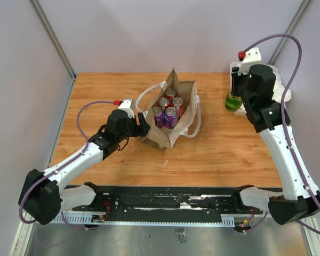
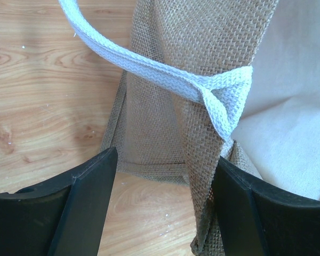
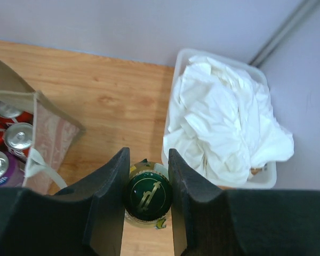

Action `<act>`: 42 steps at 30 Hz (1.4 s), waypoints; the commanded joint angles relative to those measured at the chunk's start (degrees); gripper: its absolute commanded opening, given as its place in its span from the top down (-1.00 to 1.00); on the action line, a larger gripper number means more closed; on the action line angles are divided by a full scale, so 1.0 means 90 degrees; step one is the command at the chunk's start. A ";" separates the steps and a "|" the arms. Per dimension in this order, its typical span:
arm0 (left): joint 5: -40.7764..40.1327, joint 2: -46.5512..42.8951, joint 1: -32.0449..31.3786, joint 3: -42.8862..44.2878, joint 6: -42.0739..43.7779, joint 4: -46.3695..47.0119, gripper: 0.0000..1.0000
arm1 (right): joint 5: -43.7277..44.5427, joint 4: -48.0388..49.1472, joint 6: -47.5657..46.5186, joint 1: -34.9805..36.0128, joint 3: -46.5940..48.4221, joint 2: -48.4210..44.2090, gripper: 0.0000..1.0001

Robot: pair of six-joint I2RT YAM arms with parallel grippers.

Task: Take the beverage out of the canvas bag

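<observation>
The tan canvas bag point(image 1: 161, 138) stands open at mid-table with several red and purple cans point(image 1: 170, 114) inside. My left gripper point(image 1: 144, 126) is open at the bag's left edge. In the left wrist view the gripper point(image 2: 165, 160) straddles a fold of the burlap wall point(image 2: 202, 176), which lies against the right finger, below the white strap handle point(image 2: 149, 69). My right gripper point(image 3: 148, 164) is shut on the cap of a green bottle point(image 3: 147, 196), away from the bag at the far right point(image 1: 233, 101). The bag point(image 3: 53, 138) and cans point(image 3: 16, 137) show at the left of the right wrist view.
A clear plastic tub point(image 3: 266, 182) of white cloths point(image 3: 224, 122) stands just right of the bottle, against the back right corner point(image 1: 282, 92). Grey walls close the table at the back and sides. The bag's white handle loop point(image 1: 195, 126) lies on the wood to its right.
</observation>
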 commanded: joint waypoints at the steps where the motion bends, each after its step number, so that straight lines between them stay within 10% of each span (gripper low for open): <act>1: 0.0221 0.0139 -0.0134 -0.0067 0.0140 -0.0594 -0.48 | -0.0423 0.0597 0.0627 -0.0560 -0.0683 -0.0497 0.99; 15: 0.0233 0.0072 -0.0144 0.0031 0.0190 -0.0806 -0.48 | -0.0545 0.2140 0.0814 -0.0801 -0.3023 -0.0707 0.99; 42: 0.0202 0.0110 -0.0154 0.0003 0.0219 -0.0810 -0.50 | -0.0936 0.2870 0.1151 -0.1095 -0.3455 0.0654 0.86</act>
